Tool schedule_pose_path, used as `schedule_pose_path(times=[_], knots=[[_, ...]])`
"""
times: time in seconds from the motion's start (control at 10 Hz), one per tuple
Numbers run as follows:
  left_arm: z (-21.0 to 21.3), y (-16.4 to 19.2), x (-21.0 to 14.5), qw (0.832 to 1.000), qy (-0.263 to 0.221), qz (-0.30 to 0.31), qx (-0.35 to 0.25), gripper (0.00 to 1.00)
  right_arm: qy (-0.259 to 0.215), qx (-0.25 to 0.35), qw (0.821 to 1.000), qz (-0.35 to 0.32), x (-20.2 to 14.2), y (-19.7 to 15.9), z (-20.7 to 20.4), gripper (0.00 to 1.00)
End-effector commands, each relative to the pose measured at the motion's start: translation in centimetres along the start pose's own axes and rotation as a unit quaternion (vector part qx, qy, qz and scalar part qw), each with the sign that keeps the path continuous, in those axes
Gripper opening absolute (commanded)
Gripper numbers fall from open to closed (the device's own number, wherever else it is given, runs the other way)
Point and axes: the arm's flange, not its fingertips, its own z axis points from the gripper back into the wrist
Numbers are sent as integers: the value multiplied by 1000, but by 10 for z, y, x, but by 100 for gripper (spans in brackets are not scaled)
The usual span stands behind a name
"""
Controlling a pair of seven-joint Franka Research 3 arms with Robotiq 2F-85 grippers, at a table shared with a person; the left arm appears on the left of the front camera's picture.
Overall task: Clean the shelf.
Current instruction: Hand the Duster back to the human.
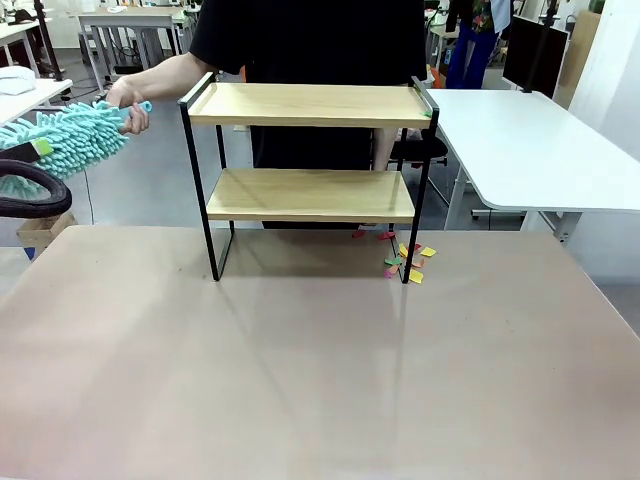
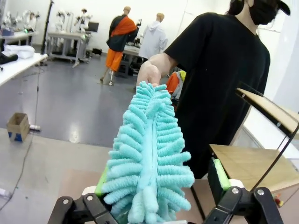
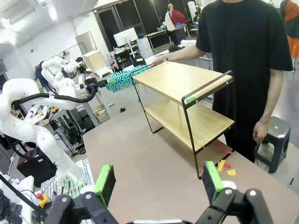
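The shelf (image 1: pixel 310 104) stands at the far middle of the table, the lower board bare, a small green scrap at the right front corner of the top board; it also shows at the right of the left wrist view (image 2: pixel 267 109) and in the right wrist view (image 3: pixel 187 88). A teal fluffy duster (image 2: pixel 149 154) lies between the wide-apart pads of my left gripper (image 2: pixel 159 189), which is open. The person's hand (image 1: pixel 128 100) grips the duster's (image 1: pixel 65 140) handle end, left of the shelf's top board. My right gripper (image 3: pixel 159 186) hangs open over the table with nothing between its fingers.
Small coloured paper scraps (image 1: pixel 407 260) lie on the table by the shelf's right front leg. The person (image 1: pixel 310 40) stands behind the shelf. A white table (image 1: pixel 530 150) is at the right, a stool (image 3: pixel 274 133) beside the person.
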Motion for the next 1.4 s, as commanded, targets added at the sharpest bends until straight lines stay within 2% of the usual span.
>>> schedule_pose_path(times=[0.0, 0.2, 0.5, 0.7, 0.9, 1.3], knots=[[31, -2, 54, 999, 0, 52, -8, 100, -11, 3, 1000, 7, 3, 1, 0, 100], [65, 15, 126, 993, -28, 118, -8, 100, -11, 3, 1000, 7, 3, 1, 0, 100], [131, 73, 202, 967, -92, 239, 5, 100, -11, 3, 1000, 7, 3, 1, 0, 100], [171, 124, 221, 945, -127, 300, 23, 100, -11, 3, 1000, 7, 3, 1, 0, 100], [195, 156, 216, 934, -145, 323, 35, 100, -11, 3, 1000, 7, 3, 1, 0, 100], [201, 151, 214, 937, -147, 315, 44, 100, -11, 3, 1000, 7, 3, 1, 0, 100]])
